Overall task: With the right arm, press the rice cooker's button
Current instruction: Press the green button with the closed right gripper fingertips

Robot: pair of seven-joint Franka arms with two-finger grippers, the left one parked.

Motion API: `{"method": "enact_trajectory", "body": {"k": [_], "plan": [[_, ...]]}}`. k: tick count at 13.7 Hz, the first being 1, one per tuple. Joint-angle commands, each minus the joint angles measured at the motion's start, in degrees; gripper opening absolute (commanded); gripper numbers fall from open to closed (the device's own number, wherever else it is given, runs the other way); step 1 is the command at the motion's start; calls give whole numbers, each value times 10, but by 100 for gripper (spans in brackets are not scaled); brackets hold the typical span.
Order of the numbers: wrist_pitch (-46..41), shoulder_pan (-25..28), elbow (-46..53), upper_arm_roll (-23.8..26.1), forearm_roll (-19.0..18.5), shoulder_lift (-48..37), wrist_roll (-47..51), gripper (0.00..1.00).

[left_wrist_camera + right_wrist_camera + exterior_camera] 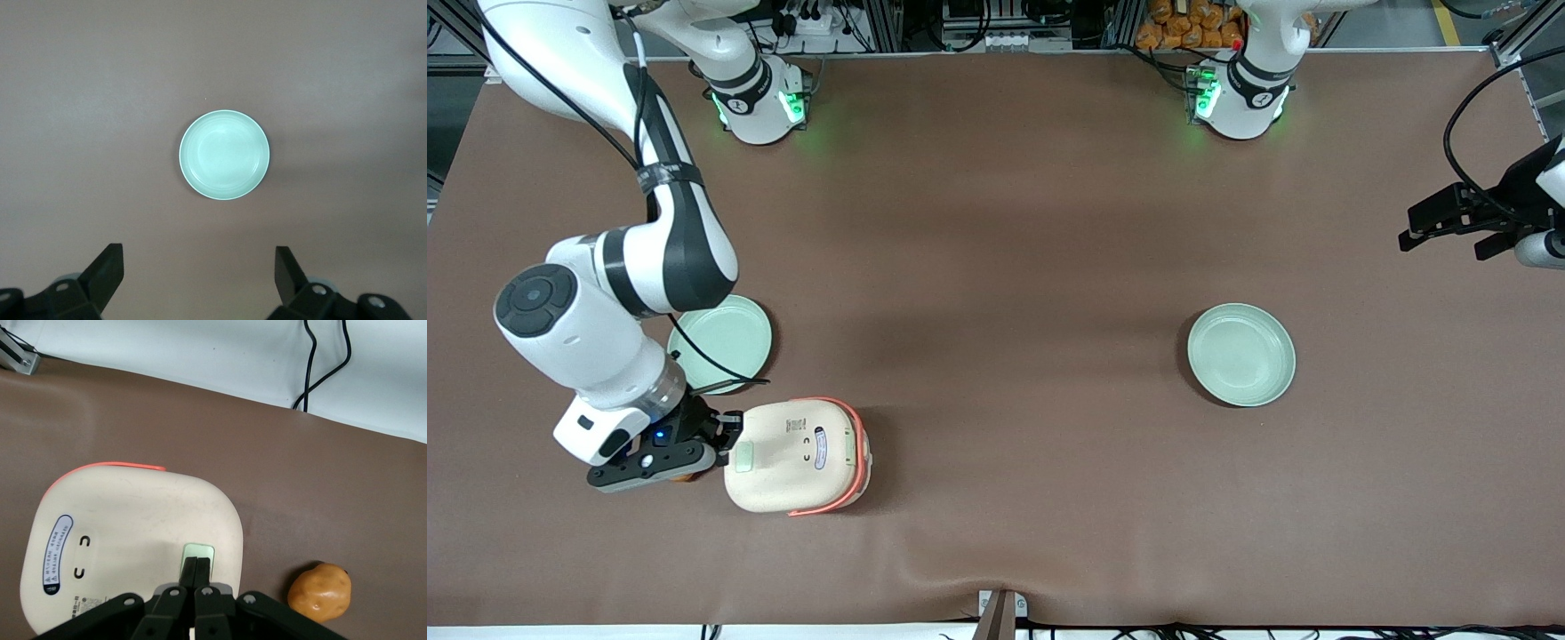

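Observation:
The cream-white rice cooker (796, 455) with its coral-red handle band stands on the brown table near the front camera, at the working arm's end. Its lid (127, 540) carries an oval printed label. The small pale green button (199, 553) sits at the lid's edge. My right arm (596, 320) reaches down beside the cooker. Its gripper (195, 563) is shut, fingers pressed together, and the tips rest over the button, covering part of it. In the front view the gripper (725, 436) meets the cooker's edge beside the button (743, 456).
A pale green plate (725, 342) lies beside the cooker, farther from the front camera, partly under the arm. Another green plate (1240, 354) lies toward the parked arm's end. A small orange-brown lump (319, 591) sits on the table next to the cooker, under the gripper.

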Motion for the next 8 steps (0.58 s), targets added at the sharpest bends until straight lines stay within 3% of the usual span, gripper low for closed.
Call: {"method": "enact_trajectory", "body": {"k": [1, 3, 8], "plan": [[9, -2, 4, 0, 7, 18, -1, 0], [9, -1, 1, 0, 25, 19, -1, 0], [9, -2, 0, 0, 27, 26, -1, 0]]}}
